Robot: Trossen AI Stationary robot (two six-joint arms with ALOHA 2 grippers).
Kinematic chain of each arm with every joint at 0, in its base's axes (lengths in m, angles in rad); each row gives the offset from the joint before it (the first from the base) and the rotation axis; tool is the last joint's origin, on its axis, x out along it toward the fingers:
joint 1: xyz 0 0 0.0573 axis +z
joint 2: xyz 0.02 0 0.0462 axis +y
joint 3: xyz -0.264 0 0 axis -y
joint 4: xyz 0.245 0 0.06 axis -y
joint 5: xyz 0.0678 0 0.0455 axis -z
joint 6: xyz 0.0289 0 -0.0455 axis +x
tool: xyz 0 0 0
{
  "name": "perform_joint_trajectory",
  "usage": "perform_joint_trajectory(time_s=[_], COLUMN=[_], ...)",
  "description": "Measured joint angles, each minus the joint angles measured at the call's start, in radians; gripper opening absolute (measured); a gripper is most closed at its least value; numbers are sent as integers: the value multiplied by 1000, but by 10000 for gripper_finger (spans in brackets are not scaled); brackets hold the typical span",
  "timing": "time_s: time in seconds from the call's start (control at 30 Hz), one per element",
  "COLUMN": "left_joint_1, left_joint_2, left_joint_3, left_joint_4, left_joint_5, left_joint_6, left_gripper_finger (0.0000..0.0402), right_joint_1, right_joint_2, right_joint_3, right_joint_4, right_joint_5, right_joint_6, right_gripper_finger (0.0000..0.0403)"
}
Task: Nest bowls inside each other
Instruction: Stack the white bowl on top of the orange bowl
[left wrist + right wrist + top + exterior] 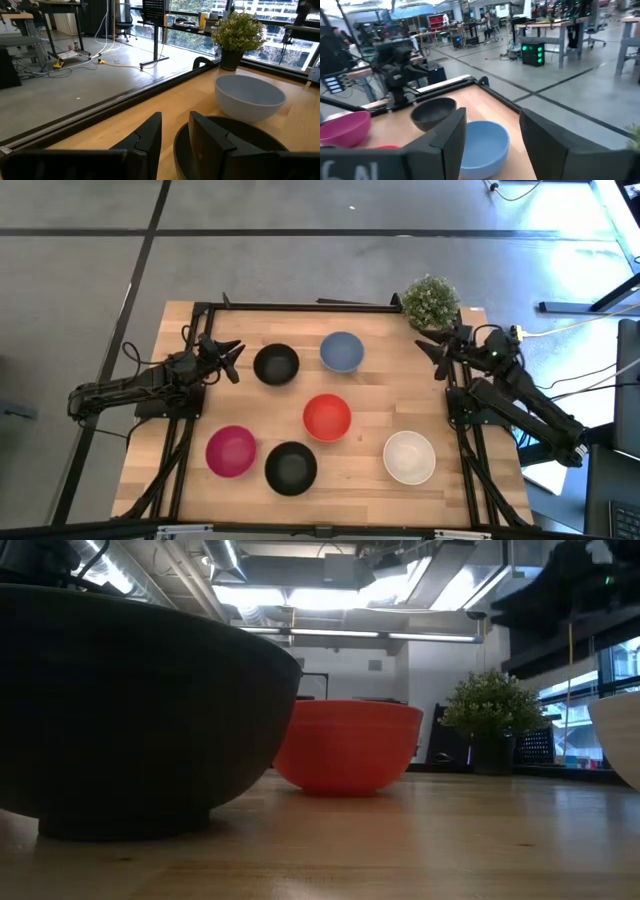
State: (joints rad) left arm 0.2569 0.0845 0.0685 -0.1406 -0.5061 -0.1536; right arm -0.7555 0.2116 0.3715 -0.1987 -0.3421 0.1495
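Note:
Six bowls rest on their bases on the wooden table. At the far side sit a black bowl [276, 364] and a light blue bowl [342, 351]. The red bowl [327, 417] is in the middle. The magenta bowl [231, 450], a second black bowl [291, 467] and the white bowl [409, 457] stand near the front. My left gripper [228, 360] is open, just left of the far black bowl [240, 150], touching nothing. My right gripper [436, 352] is open near the table's right edge, facing the light blue bowl [482, 145] and touching nothing.
A small green potted plant [431, 301] stands at the far right corner, close behind my right gripper. In the low view the near black bowl [130, 710] fills the left side, with the red bowl [350, 745] behind it. Bare wood lies between the bowls.

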Motion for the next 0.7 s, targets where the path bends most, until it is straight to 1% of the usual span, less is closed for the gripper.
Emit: perform_joint_trajectory(time_s=[0.17, 0.23, 0.4, 0.57, 0.7], left_joint_1=[0, 0, 0, 0, 0], left_joint_2=[0, 0, 0, 0, 0], left_joint_3=[0, 0, 0, 0, 0], left_joint_4=[0, 0, 0, 0, 0], left_joint_5=[0, 0, 0, 0, 0], left_joint_6=[0, 0, 0, 0, 0], left_gripper_finger=[93, 93, 93, 93, 93], right_joint_1=[0, 0, 0, 0, 0], right_joint_2=[63, 92, 152, 189, 198], right_joint_3=[143, 188, 279, 361, 390], right_joint_4=[-183, -228, -240, -238, -239], right_joint_5=[-21, -36, -104, -105, -107], right_joint_6=[-27, -27, -25, -23, -15], right_gripper_finger=[186, 186, 186, 186, 186])
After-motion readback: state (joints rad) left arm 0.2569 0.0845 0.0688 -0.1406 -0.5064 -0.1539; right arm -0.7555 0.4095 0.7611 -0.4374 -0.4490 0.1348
